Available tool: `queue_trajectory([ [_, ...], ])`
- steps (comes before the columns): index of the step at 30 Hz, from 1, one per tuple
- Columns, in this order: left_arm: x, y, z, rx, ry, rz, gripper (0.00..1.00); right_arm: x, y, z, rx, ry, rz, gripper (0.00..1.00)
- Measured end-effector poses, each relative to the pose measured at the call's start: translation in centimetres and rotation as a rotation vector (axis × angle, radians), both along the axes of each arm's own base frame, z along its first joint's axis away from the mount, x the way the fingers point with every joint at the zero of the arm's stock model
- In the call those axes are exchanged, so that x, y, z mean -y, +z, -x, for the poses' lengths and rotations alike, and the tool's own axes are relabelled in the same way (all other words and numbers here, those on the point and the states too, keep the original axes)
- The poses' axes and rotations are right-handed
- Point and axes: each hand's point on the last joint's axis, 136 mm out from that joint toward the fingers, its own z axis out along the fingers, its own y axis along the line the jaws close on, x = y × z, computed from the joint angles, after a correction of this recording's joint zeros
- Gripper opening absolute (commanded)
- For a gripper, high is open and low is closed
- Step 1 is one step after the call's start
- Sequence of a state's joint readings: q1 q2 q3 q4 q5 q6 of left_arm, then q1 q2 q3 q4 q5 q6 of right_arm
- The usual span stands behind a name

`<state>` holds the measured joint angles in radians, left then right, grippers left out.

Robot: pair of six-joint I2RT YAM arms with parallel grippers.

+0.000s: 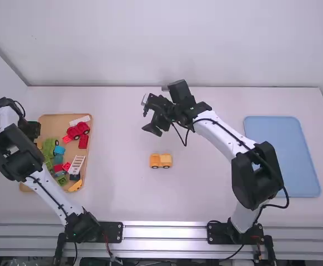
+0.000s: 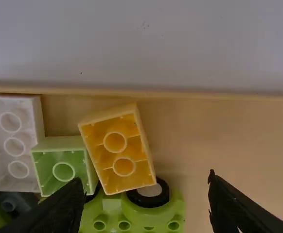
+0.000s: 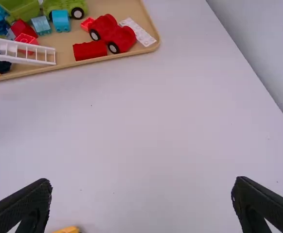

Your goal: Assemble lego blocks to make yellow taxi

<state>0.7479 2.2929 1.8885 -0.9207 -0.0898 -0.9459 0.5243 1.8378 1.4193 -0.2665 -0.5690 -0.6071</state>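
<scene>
Yellow taxi (image 1: 161, 161) well apart from tan tray (image 1: 56, 123) of mixed blocks (image 1: 83, 142)

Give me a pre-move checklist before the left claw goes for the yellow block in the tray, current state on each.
1. Left claw open and empty: ok.
2. Right claw open and empty: ok.
3. Yellow block hollow side down: not ok, hollow side faces up.
4. Yellow block has free space all round: not ok, light green block crowds one side.
5. Yellow vehicle upright on the table, away from both claws: ok.
6. Yellow block gripped firmly enough to lift: cannot tell, not gripped yet.
</scene>
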Motion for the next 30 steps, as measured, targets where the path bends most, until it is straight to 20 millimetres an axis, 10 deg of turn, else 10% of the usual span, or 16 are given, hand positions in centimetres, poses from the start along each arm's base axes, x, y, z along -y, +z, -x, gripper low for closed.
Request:
queue_trajectory([
  [30,-0.1,-0.9,-0.8,0.044,-0.003,-0.005,0.68,0.0,0.0,0.0,0.003,0.003,0.002,0.99],
])
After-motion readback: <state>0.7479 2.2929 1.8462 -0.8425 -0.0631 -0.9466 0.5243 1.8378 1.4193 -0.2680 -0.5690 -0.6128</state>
